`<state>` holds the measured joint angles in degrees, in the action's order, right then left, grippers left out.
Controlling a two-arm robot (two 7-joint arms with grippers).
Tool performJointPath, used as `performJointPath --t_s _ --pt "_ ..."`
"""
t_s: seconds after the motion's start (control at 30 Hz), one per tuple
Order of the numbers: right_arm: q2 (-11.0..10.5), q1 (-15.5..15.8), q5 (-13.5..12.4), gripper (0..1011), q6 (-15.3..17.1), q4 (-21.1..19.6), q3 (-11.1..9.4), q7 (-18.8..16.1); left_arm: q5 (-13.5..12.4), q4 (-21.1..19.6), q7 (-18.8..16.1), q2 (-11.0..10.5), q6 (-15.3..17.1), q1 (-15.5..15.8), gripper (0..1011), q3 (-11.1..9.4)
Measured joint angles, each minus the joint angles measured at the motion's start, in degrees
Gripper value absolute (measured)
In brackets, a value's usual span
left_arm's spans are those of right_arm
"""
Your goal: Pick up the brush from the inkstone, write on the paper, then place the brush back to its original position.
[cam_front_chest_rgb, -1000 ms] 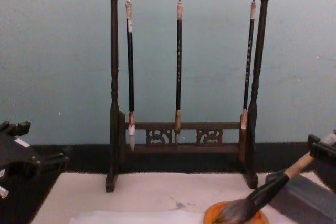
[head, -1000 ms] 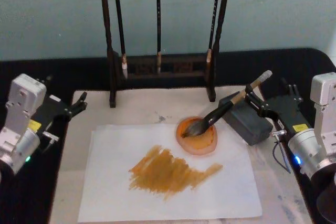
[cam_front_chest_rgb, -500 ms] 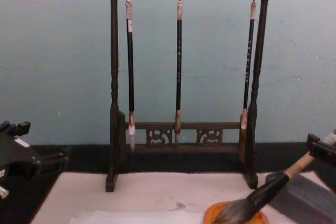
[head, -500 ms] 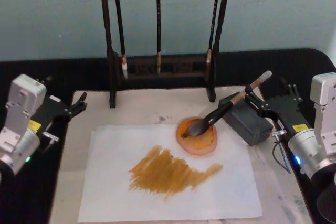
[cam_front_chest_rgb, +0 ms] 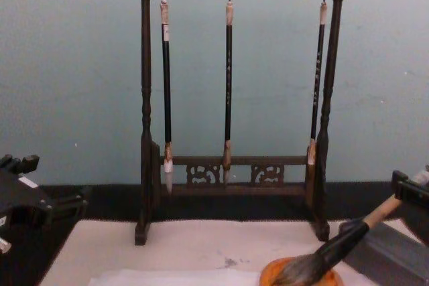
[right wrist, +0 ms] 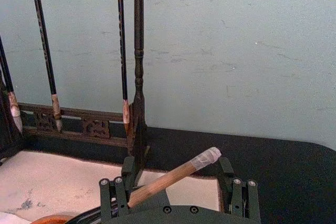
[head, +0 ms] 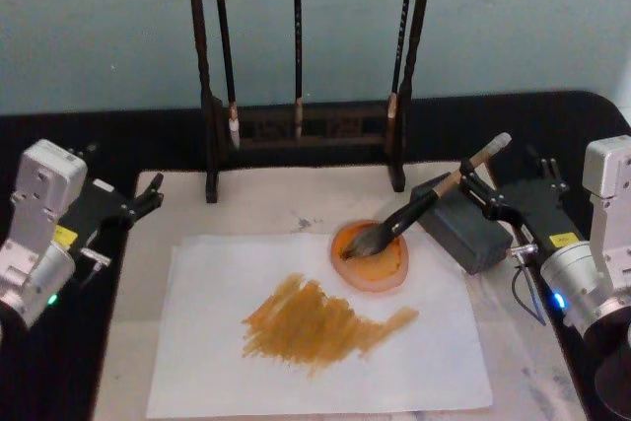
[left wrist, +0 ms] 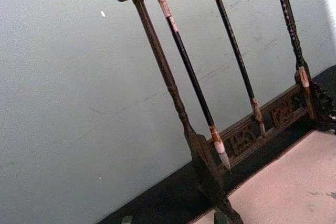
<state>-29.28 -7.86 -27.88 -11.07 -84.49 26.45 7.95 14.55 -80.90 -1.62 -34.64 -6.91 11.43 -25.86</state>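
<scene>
Orange strokes cover the paper [head: 315, 327]; we judge writing done. Brush [head: 414, 212] lies bristles in the inkstone [head: 372, 256], handle between our right gripper's [head: 482, 196] open fingers. Retreat remains. Left gripper [head: 138, 203] parked left, apparently open.

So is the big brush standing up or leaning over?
Leaning. The big brush has its bristles in the orange dish and its handle propped on the grey block.

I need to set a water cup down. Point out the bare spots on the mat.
Free: the mat between the brush rack and the paper, and its left strip. Crowded: the right side, where the brush lies across the inkstone and grey block, with the right gripper at its handle.
</scene>
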Motion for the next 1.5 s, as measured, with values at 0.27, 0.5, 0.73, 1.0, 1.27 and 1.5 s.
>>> performJointPath --t_s 0.27,0.5,0.73,1.0,1.27,1.5 --pt "0.0 0.0 -0.05 1000 0.01 0.0 0.0 0.0 0.0 0.01 0.0 0.0 0.0 0.0 1010 0.0" --pt "0.0 0.0 -0.06 1000 0.01 0.0 0.0 0.0 0.0 0.0 0.0 0.0 0.0 0.0 1009 0.0" --pt "0.0 0.0 -0.06 1000 0.01 0.0 0.0 0.0 0.0 0.0 0.0 0.0 0.0 0.0 1009 0.0" --pt "0.0 0.0 -0.05 1000 0.01 0.0 0.0 0.0 0.0 0.0 0.0 0.0 0.0 0.0 1010 0.0" --pt "0.0 0.0 -0.05 1000 0.01 0.0 0.0 0.0 0.0 0.0 0.0 0.0 0.0 0.0 1010 0.0" --pt "0.0 0.0 -0.05 1000 0.01 0.0 0.0 0.0 0.0 0.0 0.0 0.0 0.0 0.0 1010 0.0"
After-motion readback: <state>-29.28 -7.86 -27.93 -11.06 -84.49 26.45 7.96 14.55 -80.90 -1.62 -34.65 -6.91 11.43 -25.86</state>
